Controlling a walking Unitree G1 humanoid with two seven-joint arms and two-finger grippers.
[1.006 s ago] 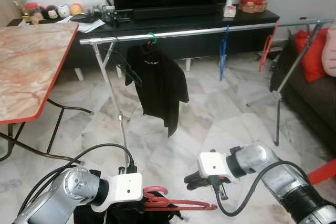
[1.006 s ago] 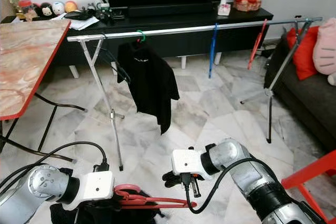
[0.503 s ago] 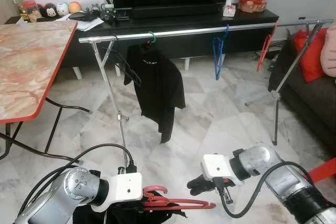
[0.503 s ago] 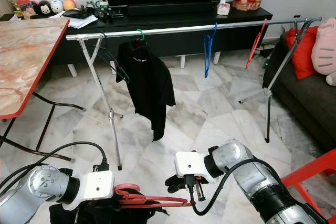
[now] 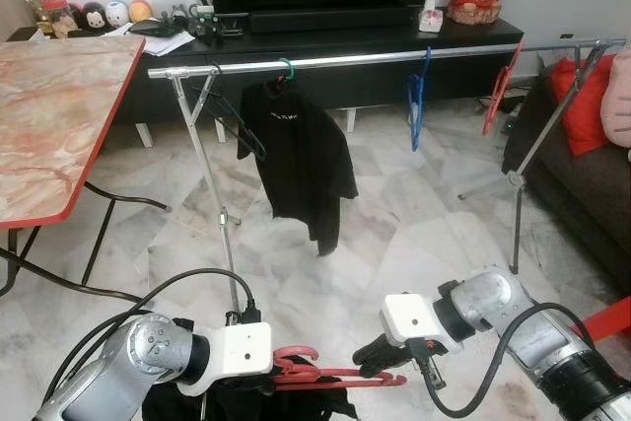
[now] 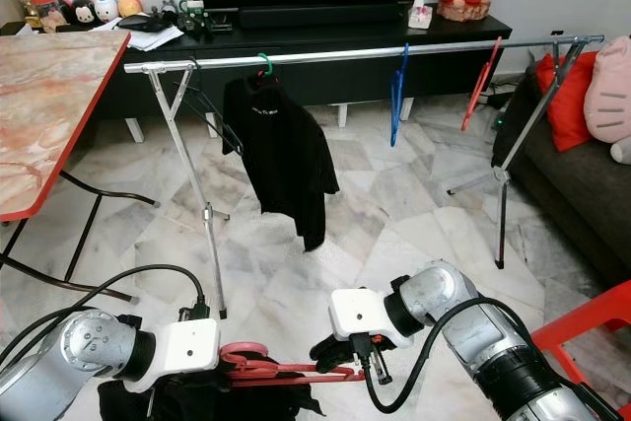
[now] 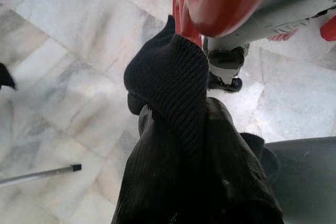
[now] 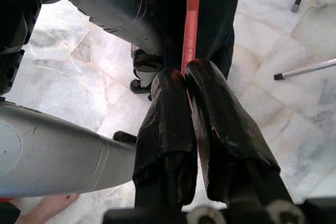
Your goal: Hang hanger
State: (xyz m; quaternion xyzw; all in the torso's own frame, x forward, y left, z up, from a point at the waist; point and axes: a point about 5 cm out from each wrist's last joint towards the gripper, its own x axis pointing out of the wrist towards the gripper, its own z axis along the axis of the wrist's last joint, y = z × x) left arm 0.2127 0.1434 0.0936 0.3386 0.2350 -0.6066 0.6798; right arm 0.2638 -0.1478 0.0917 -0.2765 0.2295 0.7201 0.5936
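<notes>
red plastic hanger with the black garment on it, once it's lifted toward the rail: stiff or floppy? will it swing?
The thin red plastic hanger likely stays stiff: its bar runs straight between the left claw and right claw. The black garment droops below, so it is probably floppy and may sway. The load looks light, though it is probably bottom-heavy; holding both ends should limit tilting.

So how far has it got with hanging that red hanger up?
Already done: a black shirt hangs on the silver rail. In hand: both the left gripper and the right gripper clamp the red plastic hanger, dark cloth draped below it. Left: lifting it onto that rail.
</notes>
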